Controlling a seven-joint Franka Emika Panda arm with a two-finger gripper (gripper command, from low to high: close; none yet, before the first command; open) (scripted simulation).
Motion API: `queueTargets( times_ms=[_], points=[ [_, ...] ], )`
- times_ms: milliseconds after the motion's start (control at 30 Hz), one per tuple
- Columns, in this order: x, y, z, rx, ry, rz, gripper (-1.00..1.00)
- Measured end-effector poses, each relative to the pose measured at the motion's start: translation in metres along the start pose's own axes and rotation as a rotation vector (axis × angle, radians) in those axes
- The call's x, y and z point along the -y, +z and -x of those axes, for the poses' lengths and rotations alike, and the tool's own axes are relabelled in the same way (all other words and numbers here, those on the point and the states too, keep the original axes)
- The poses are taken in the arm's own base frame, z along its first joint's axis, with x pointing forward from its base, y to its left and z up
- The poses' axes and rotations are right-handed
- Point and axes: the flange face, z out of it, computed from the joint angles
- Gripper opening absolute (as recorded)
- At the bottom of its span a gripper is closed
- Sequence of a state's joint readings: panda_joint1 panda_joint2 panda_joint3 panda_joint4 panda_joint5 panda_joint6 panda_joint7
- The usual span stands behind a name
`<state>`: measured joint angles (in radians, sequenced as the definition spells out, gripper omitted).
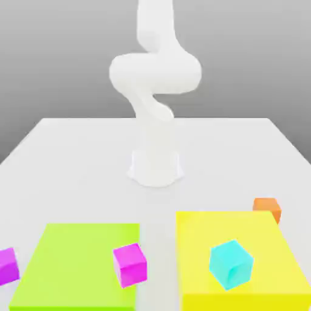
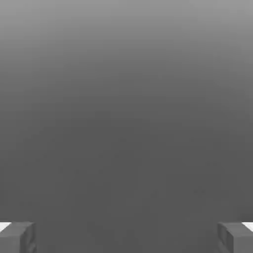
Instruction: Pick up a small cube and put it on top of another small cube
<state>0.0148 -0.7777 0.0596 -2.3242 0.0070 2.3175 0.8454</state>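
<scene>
A small orange cube (image 1: 268,208) sits on the white table just behind the far right corner of the yellow pad (image 1: 200,243). A somewhat larger cyan cube (image 1: 231,263) rests on that yellow pad. In the hand view my gripper (image 2: 126,237) is open: its two grey fingertips (image 2: 17,237) stand far apart with nothing between them, in front of a plain grey background. The white arm (image 1: 155,91) rises from its base at the table's middle and leaves the exterior view at the top.
A lime green pad (image 1: 79,267) lies at the exterior view's front left. One magenta cube (image 1: 130,264) sits at its right edge, a purple cube (image 1: 7,265) at its left edge. The white table (image 1: 73,170) stretches behind the pads.
</scene>
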Motion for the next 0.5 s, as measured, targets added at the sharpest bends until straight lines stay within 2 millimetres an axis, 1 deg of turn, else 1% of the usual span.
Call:
queueTargets(
  times_ms=[100,233,367,500],
  points=[
    [0.021,0.027,0.038,0.041,-0.021,0.017,0.00],
    [0.039,0.062,0.087,0.097,-0.042,0.046,0.00],
    [0.049,0.098,0.137,0.154,-0.054,0.082,0.00],
    [0.049,0.133,0.186,0.211,-0.060,0.125,0.00]
  ],
)
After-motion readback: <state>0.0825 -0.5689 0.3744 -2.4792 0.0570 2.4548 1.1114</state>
